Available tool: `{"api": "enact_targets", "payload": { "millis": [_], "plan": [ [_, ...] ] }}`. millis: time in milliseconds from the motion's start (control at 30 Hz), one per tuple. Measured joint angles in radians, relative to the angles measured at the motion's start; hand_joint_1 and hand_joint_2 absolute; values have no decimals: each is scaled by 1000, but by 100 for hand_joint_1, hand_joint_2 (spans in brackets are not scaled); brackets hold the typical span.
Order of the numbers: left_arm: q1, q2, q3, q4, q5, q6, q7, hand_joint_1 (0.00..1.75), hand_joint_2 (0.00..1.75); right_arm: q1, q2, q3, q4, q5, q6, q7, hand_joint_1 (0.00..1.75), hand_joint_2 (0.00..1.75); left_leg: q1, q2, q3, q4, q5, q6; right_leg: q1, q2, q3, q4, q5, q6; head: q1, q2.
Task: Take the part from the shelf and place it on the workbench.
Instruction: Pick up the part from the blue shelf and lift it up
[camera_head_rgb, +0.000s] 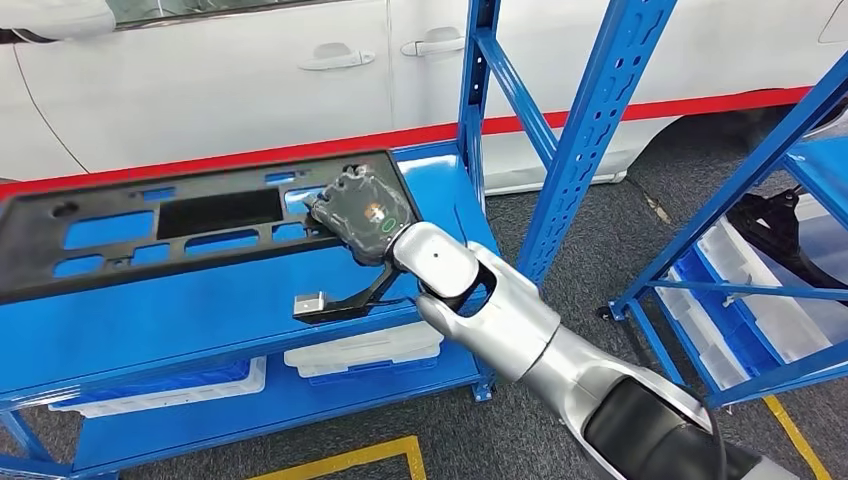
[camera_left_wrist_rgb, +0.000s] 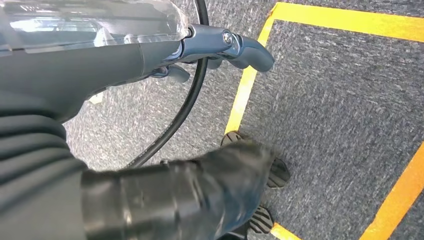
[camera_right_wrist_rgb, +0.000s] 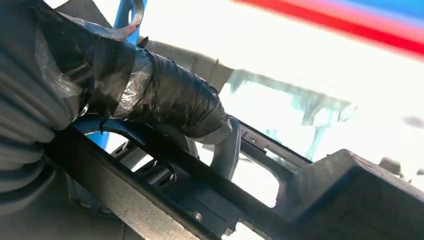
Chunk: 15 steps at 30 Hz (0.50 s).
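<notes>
blk part (camera_head_rgb: 150, 235), blue shelf (camera_head_rgb: 200, 310) (wht bins (camera_head_rgb: 365, 350) under)

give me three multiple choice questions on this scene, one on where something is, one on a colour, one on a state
1. Where is the long black part?
A. above the top level of the blue shelf
B. on the grey floor
C. in a clear bin

2. What colour is the stripe along the white car behind the shelf?
A. green
B. red
C. yellow

3. What is the right hand doing?
A. hanging beside the body
B. holding a clear bin
C. gripping the end of the black part

Answers:
1. A, the head view shows the part held above the shelf top.
2. B, a red band runs below the doors.
3. C, the right wrist view shows the fingers wrapped round a bar of the part, and the head view shows the hand at the part's end.
</notes>
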Motion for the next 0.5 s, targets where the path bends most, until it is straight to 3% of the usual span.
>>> {"api": "enact_targets", "payload": {
  "millis": [167, 500],
  "plan": [
    [0, 0, 1, 0, -9, 1, -1, 0, 175, 13, -41, -33, -144, 12, -1, -2, 175, 175, 0, 0, 0, 0, 0, 0, 0, 0, 0, 0, 0, 0, 0, 0],
    [0, 1, 1, 0, -13, 2, -4, 0, 175, 28, -69, -53, -228, 18, -5, -3, 175, 175, 0, 0, 1, 0, 0, 0, 0, 0, 0, 0, 0, 0, 0, 0]
  ]
}}
